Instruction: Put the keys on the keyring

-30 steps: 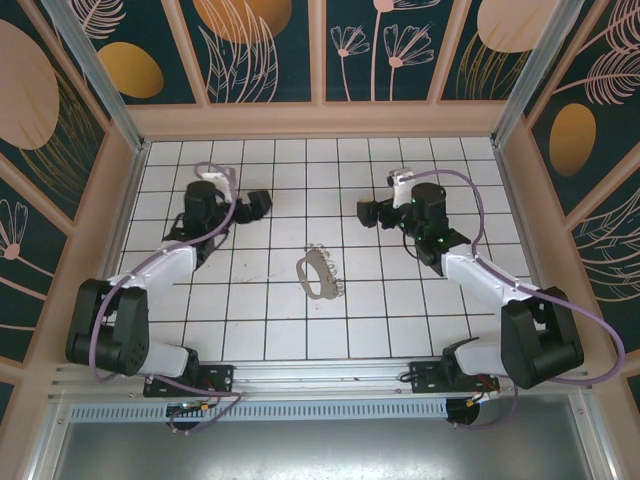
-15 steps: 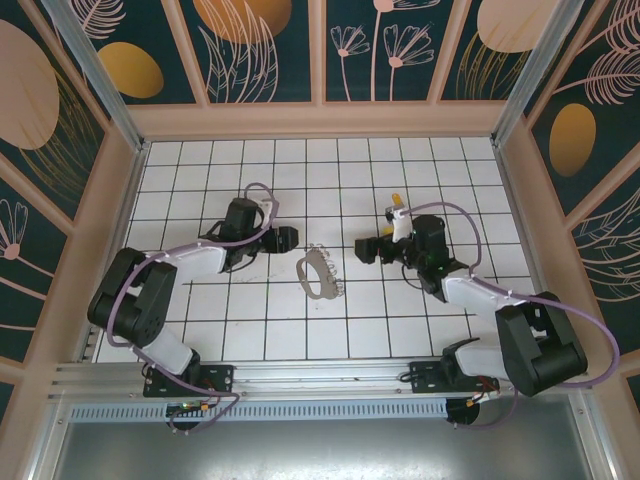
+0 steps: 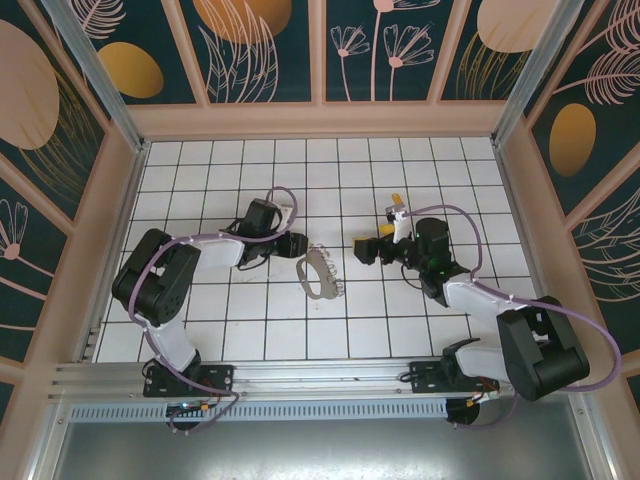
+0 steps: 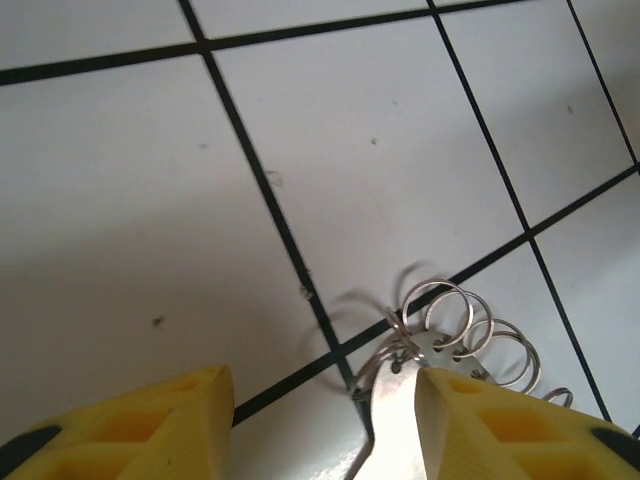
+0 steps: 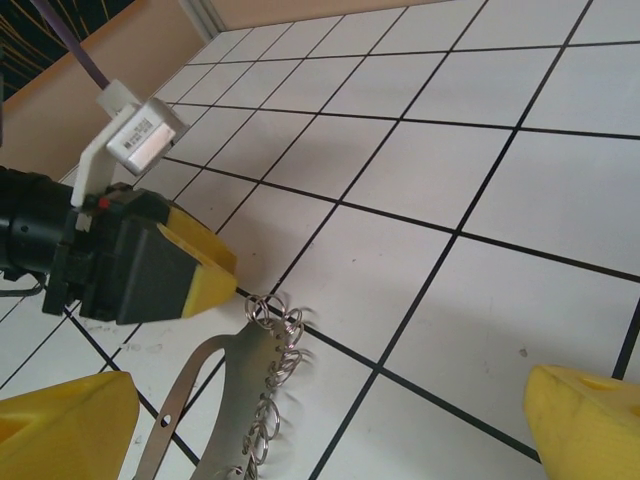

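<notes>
L pincer (image 3: pixel 298 243) nearer keyring (image 3: pixel 314 274), white-tiled floor (image 3: pixel 270 335), floral walls (image 3: pixel 275 50)

The left arm (image 3: pixel 160 285) and the right arm (image 3: pixel 525 345) are alike: bulky black joint housings linked by white shells; a lilac cable (image 3: pixel 590 340) loops along each; black plates (image 3: pixel 190 380) sit under the bases; a small green light (image 3: pixel 436 262) glows on the right forearm; the left gripper (image 4: pixel 320 385) is a black block with yellow moulded fingers (image 4: pixel 150 430), recessed in pockets, under a white labelled camera housing (image 5: pixel 135 140); the right gripper (image 3: pixel 360 247) has matching yellow tips.
</notes>
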Robot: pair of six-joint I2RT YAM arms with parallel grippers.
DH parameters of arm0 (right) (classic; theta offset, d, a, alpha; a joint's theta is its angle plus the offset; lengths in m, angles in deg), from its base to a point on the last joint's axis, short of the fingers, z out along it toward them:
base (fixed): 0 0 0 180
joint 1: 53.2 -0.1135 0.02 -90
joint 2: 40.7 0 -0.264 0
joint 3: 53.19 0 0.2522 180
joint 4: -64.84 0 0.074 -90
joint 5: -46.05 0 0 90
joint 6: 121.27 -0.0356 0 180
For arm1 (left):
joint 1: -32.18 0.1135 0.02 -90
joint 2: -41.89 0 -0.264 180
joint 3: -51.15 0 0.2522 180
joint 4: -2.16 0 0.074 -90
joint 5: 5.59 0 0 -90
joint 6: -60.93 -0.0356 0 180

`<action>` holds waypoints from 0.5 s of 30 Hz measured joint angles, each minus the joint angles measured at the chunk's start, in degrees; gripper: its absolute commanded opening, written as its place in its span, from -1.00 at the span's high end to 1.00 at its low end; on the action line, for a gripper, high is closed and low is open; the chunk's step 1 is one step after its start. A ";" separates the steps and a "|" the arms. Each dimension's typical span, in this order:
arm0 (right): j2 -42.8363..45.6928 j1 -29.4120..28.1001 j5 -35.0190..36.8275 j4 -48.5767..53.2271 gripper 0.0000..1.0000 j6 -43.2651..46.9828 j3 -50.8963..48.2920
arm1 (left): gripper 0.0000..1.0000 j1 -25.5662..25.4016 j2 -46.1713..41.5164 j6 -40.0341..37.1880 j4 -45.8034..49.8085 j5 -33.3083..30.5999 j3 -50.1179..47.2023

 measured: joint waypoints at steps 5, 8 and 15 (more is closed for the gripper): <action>0.00 0.00 -1.44 -0.76 -0.98 0.22 0.02 | 0.10 -1.20 0.90 -1.11 0.22 -0.02 0.94; 0.00 0.00 -1.84 -1.14 -0.98 0.44 0.02 | 0.17 -1.22 1.18 -1.77 0.22 -0.24 1.01; 0.11 0.00 -2.56 -1.70 -0.90 1.05 0.02 | 0.34 -1.09 2.97 -2.38 0.24 -0.07 1.66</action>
